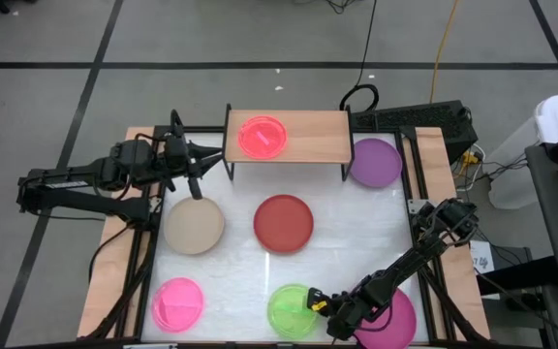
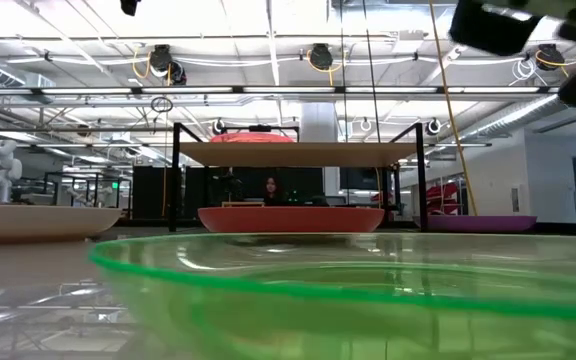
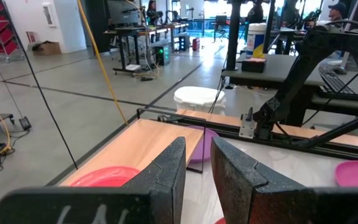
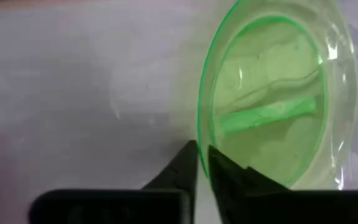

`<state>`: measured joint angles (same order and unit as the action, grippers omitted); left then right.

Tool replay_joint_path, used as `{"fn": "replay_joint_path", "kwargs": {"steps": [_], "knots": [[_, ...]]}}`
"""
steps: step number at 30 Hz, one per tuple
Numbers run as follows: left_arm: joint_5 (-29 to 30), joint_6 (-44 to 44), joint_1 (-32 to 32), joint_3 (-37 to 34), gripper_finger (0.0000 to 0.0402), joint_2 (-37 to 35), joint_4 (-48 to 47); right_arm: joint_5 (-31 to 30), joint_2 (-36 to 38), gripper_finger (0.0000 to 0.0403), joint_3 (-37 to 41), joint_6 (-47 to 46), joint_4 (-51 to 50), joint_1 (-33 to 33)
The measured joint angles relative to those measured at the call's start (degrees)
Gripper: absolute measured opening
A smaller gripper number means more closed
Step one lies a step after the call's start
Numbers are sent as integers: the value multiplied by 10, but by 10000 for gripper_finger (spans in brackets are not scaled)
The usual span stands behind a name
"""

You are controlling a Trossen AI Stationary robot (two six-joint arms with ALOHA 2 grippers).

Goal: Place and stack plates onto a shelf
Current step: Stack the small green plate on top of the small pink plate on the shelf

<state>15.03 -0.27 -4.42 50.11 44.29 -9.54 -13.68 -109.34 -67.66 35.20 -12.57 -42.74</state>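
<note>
**Right gripper pinches the green plate's rim**

White tabletop (image 1: 356, 208) carries the shelf (image 1: 308, 136) along its far edge, with a small pink plate (image 1: 263, 137) lying on the shelf's left half. At the near edge, the right gripper (image 4: 202, 163) has its fingers closed on the rim of the green plate (image 4: 272, 93). The left gripper (image 3: 197, 165) hovers just beside the shelf's left end, fingers slightly apart and empty. Beige (image 1: 194, 224), red (image 1: 283, 222) and purple (image 1: 374, 161) plates rest on the table.
</note>
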Motion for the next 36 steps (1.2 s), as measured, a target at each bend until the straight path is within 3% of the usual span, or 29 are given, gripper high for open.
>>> {"fn": "replay_joint_path", "kwargs": {"steps": [2, 9, 21, 28, 31, 36], "knots": [[0, 0, 0, 0, 83, 0, 0, -3, 0, 7, 0, 0, -2, 4], [0, 0, 0, 0, 83, 0, 0, -65, 15, 1, 1, 44, -18, 12], [0, 0, 0, 0, 83, 0, 0, -178, 155, 0, 1, 44, -43, 62], [0, 0, 0, 0, 83, 0, 0, -177, 218, 0, 1, 58, -38, 185], [0, 0, 0, 0, 83, 0, 0, -175, 226, 0, 1, 115, -4, 253], [0, 0, 0, 0, 83, 0, 0, -117, 216, 0, -25, 211, 42, 374]]}}
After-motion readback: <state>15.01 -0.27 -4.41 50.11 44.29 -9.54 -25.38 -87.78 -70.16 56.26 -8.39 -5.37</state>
